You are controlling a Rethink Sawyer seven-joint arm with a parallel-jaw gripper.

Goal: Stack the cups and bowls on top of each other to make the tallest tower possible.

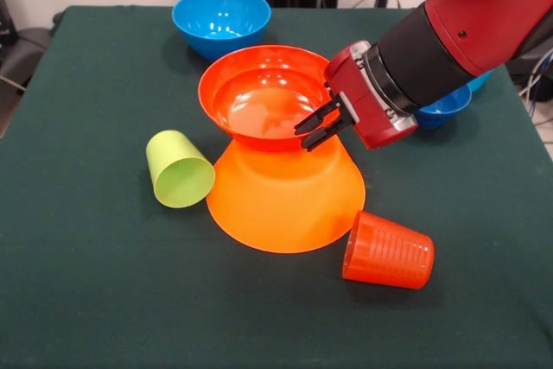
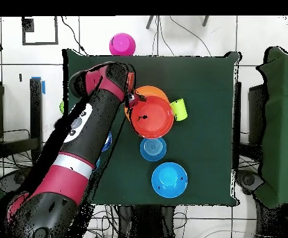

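Tower (image 1: 281, 140) stood two bowls high at mid-table: the large orange bowl (image 1: 285, 200) lay inverted, its wide rim flat on the cloth (image 1: 86, 300), presumably for a steady base, and the red bowl (image 1: 259, 97) sat tilted towards the front camera on its upturned bottom. The gripper (image 1: 321, 124) reached in from the side at the red bowl's rim. Its black fingers (image 1: 313, 120) looked close together, and the rim passed right at them, so it seemed to be pinching that rim, though the front view did not show the contact cleanly. The overhead view agreed on the position: arm tip at the red bowl's edge (image 2: 133, 102).

Both cups lay tipped on their sides, so neither was ready to stack as it was. The green cup (image 1: 179, 168) rested just beside the base, mouth towards the camera. The ribbed orange cup (image 1: 389, 251) lay touching or nearly touching the base's rim on the other side, below the gripper.

A blue bowl (image 1: 220, 19) sat upright at the far edge, well apart from the tower. Another blue bowl (image 1: 445, 103) showed partly behind the arm. Overhead, a pink bowl (image 2: 121, 44) sat just past the table edge.

Judgement: placement of the red bowl was finishing, with most pieces unstacked.
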